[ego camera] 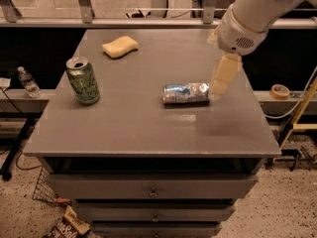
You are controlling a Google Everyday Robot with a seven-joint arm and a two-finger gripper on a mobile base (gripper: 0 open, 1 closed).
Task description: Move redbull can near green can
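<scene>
The redbull can [186, 93], slim, silver and blue with crinkled sides, lies on its side on the grey table [133, 128], right of centre. The green can [83, 81] stands upright near the table's left edge, well apart from it. My gripper [218, 89] hangs down from the white arm at the upper right. Its tip is just above the right end of the redbull can. It holds nothing that I can see.
A yellow sponge [120, 46] lies at the table's back left. A water bottle [27, 82] stands on a low ledge to the left, and a tape roll [280, 90] lies on a ledge to the right. A snack bag [69, 224] is on the floor.
</scene>
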